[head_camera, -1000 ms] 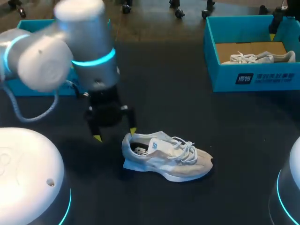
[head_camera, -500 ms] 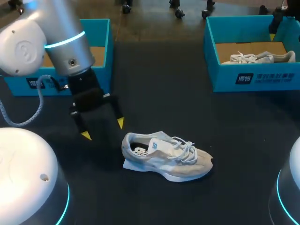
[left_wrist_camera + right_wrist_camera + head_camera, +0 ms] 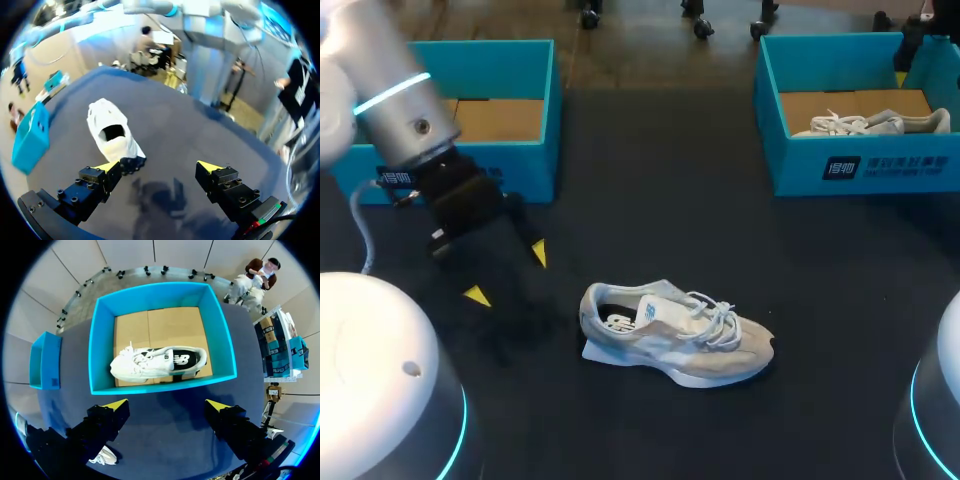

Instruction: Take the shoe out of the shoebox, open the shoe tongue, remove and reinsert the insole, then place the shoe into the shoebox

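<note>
The shoe [image 3: 675, 335] stands on its sole on the table [image 3: 670, 200], outside the left shoebox [image 3: 530, 160], mouth upward, likely so tongue and insole can be reached. It is pale grey with loose laces, its heel toward the left gripper [image 3: 508, 274], which is spread and empty near it; the right gripper [image 3: 167, 407], likewise spread and empty, hangs well apart
</note>
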Robot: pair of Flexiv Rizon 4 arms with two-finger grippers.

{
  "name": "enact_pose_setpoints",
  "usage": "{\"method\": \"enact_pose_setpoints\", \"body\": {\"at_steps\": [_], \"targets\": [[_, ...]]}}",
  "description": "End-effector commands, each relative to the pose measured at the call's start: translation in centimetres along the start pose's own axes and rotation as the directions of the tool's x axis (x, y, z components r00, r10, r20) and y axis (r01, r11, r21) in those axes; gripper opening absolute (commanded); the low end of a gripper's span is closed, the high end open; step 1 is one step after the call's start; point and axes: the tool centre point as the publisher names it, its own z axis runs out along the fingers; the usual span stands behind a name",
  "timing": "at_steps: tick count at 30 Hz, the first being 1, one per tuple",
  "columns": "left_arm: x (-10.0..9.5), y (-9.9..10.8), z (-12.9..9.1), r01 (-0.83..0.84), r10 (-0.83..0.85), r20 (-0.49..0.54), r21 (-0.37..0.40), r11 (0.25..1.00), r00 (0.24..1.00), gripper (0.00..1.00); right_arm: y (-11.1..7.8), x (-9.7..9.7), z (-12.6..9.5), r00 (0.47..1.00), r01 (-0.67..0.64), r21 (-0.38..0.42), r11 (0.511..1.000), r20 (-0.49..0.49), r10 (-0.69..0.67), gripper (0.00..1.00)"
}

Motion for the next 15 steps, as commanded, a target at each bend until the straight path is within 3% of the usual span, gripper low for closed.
{"method": "enact_pose_setpoints", "body": {"at_steps": [1,3,7,8,10,11,15], "targets": [[0.2,0.3,0.3,0.276,-0.287,0.072,0.13,0.952,0.955,1.0,0.0,0.0,0.0,1.0,0.0,0.0,1.0,0.001,0.0,1.0],[-1.0,1.9,1.9,0.401,-0.427,0.117,0.195,0.895,0.897,1.0,0.0,0.0,0.0,1.0,0.0,0.0,1.0,0.001,0.0,1.0],[-1.1,3.1,3.6,0.548,-0.622,0.174,0.334,0.767,0.763,1.0,0.0,0.0,0.0,1.0,0.0,0.0,1.0,0.001,0.0,1.0],[-1.0,3.2,3.5,0.6,-0.689,0.198,0.366,0.712,0.697,1.0,0.0,0.0,0.0,1.0,0.0,0.0,1.0,0.001,0.0,1.0],[-1.2,3.2,2.8,0.719,-0.832,0.251,0.419,0.554,0.495,1.0,0.0,0.0,0.0,1.0,0.0,0.0,1.0,0.001,0.0,1.0],[-1.0,2.9,2.2,0.763,-0.845,0.22,0.363,0.535,0.487,1.0,0.0,0.0,0.0,1.0,0.0,0.0,1.0,0.001,0.0,1.0],[-1.0,2.9,2.2,0.763,-0.845,0.22,0.363,0.535,0.487,1.0,0.0,0.0,0.0,1.0,0.0,0.0,1.0,0.001,0.0,1.0]]}}
